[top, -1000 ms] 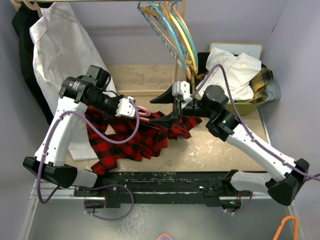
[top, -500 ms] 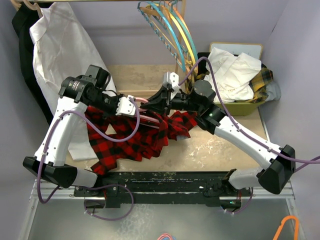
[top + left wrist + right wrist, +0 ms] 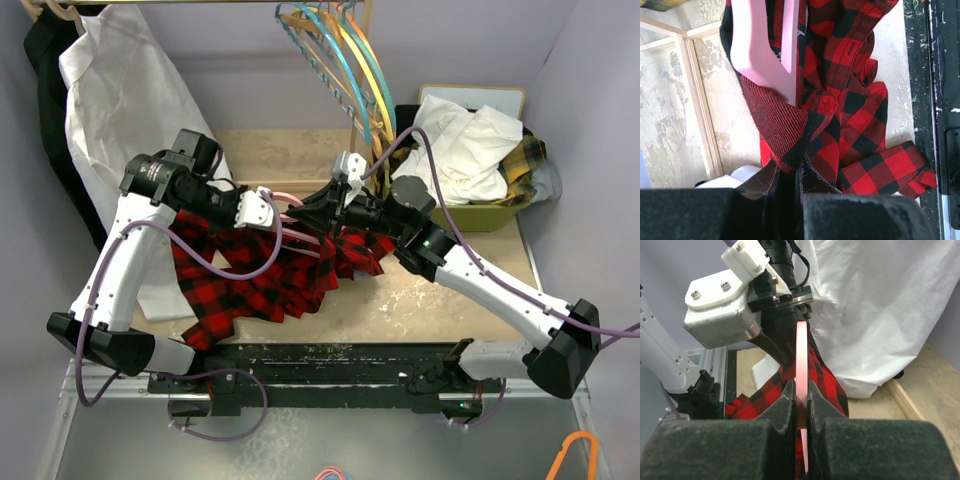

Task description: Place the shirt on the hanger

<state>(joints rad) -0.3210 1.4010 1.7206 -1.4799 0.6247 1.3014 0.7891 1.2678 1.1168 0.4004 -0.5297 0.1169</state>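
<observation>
The red-and-black plaid shirt [image 3: 262, 283] hangs bunched between the two arms, its lower folds lying on the table. My left gripper [image 3: 250, 227] is shut on a fold of the shirt [image 3: 850, 100]; in the left wrist view its tips [image 3: 792, 167] pinch the cloth just below the pink hanger [image 3: 760, 45]. The hanger's arm is tucked inside the fabric. My right gripper [image 3: 801, 390] is shut on the hanger [image 3: 801, 355], seen edge-on between its pads. In the top view the right gripper [image 3: 316, 212] sits nose to nose with the left one, the hanger [image 3: 306, 243] partly hidden by cloth.
A white shirt [image 3: 120, 100] hangs at the back left. Blue, yellow and orange hangers [image 3: 345, 60] hang from a wooden rack behind the grippers. A basket [image 3: 495, 215] of white and yellow-green cloth stands at the right. An orange hanger [image 3: 575, 455] lies below the table's front edge.
My right gripper has swung left toward the left gripper and gone from open to shut on the pink hanger. The left arm has stayed put, still holding the shirt.
</observation>
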